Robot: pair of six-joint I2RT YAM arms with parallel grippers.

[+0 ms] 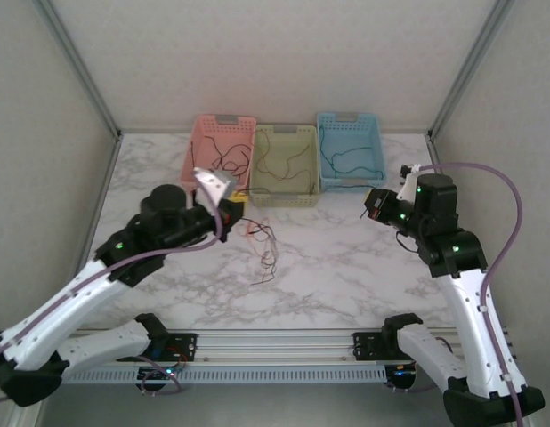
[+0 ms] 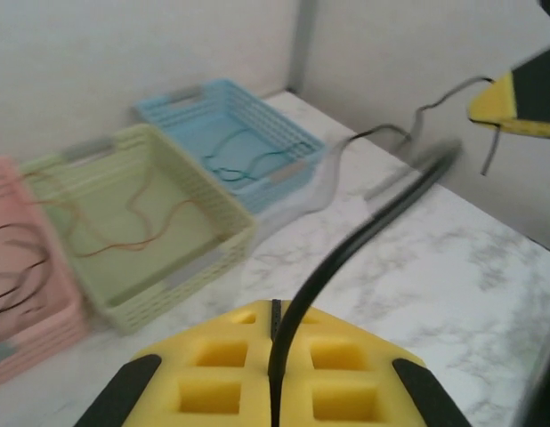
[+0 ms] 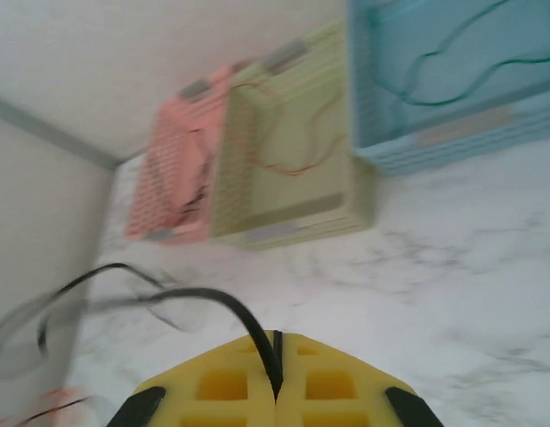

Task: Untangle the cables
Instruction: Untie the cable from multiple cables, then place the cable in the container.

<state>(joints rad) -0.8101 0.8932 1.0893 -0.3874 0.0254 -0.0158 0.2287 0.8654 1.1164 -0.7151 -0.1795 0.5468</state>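
- A black cable (image 2: 346,249) is pinched between the yellow pads of the left gripper (image 2: 275,316), whose jaws are shut on it. It runs away, blurred, over the table toward the right gripper (image 2: 515,102).
- The right gripper's jaws are also clamped on the black cable. In the right wrist view it leaves the pads and loops off to the left.
- From above, the two grippers sit well apart over the marble table (image 1: 346,276). The cable between them is too thin to make out there.
- A small tangle (image 1: 264,247) of red-orange and dark cables lies on the table just beside the left gripper, on its near side.
- Three baskets stand side by side along the far edge, against the back wall. The pink basket (image 1: 223,118) holds black cables, the green basket (image 1: 284,130) brown-red ones, and the blue basket (image 1: 348,116) teal ones.
- Bare marble spreads from the tangle toward the right arm and down to the near rail (image 1: 275,342). Walls border the table on both sides.
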